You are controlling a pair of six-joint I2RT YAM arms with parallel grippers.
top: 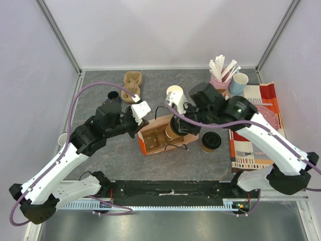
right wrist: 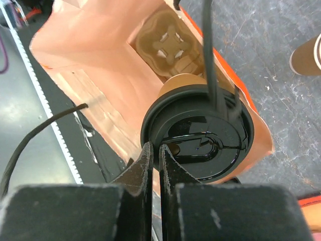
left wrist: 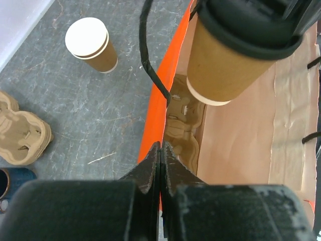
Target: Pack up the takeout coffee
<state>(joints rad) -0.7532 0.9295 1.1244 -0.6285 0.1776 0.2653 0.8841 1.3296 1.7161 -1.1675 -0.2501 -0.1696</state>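
An orange paper bag point(top: 150, 142) stands open mid-table with a moulded cup carrier point(right wrist: 168, 42) at its bottom. My left gripper point(left wrist: 161, 146) is shut on the bag's orange rim point(left wrist: 156, 108). One takeout coffee, a brown kraft cup point(left wrist: 225, 65) with a black lid point(right wrist: 198, 138), hangs tilted over the bag's mouth. My right gripper point(right wrist: 155, 148) is shut on the rim of its lid. The other black-lidded coffee cup point(top: 211, 141) stands on the table just right of the bag.
A brown cup with a white top point(top: 174, 93) stands behind the bag. Spare cup carriers point(top: 132, 83) and a dark blue mug point(top: 113, 96) are at the back left. A pink holder of straws point(top: 220, 75), a light blue cup point(top: 238, 84) and a striped cloth point(top: 256, 125) are on the right.
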